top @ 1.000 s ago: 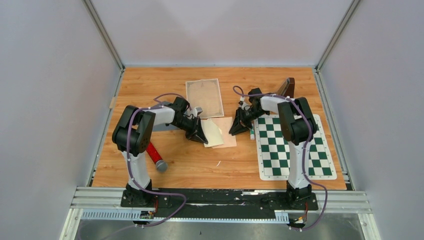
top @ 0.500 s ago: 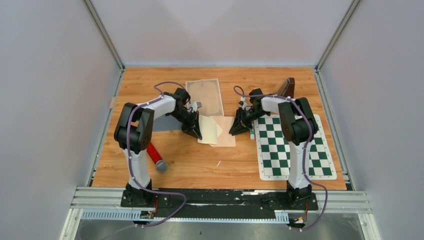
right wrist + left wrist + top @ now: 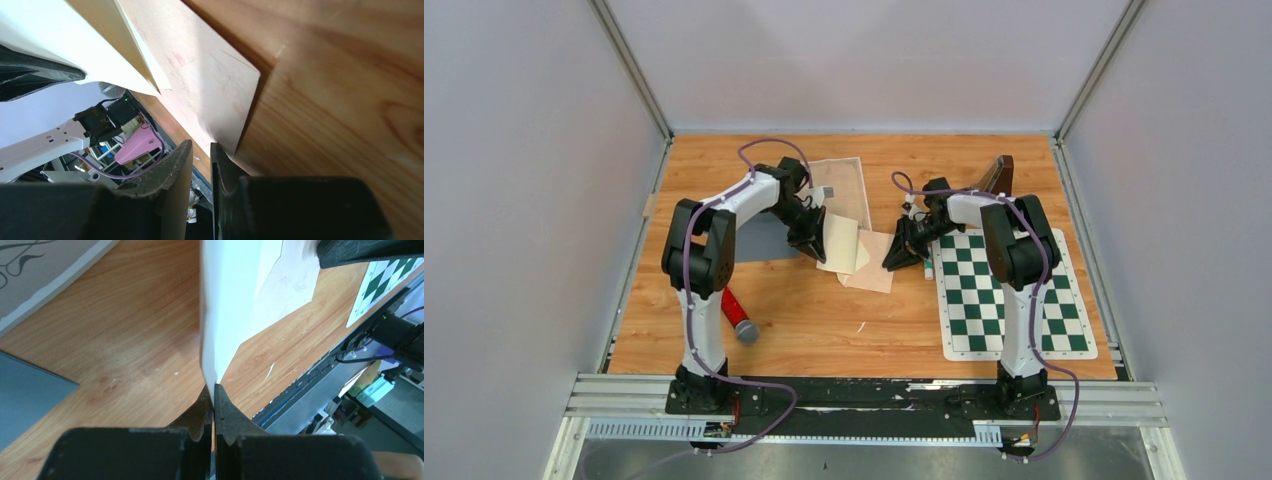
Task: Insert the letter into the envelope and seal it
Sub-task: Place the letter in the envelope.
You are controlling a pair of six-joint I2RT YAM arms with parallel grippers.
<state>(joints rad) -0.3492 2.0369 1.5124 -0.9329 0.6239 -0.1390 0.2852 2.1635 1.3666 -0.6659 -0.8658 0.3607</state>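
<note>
Centre of the frame: your left pincer (image 3: pixel 810 243) is clamped on the cream letter's (image 3: pixel 839 245) edge, holding it tilted over the pink envelope (image 3: pixel 876 272) on the wooden surface (image 3: pixel 824 330). Your right pincer (image 3: pixel 896 257) meets the envelope's right edge, jaws narrowly parted, grip unclear. Likely best: steady the envelope, then feed the letter's free edge in low, in 1 slow slide.

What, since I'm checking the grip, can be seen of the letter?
The letter is a plain cream paper sheet, raised off the table and tilted, near mid-table. The left fingers, shut, pinch its left edge. From above its right part overlaps the pink envelope; whether they touch is unclear.
</note>
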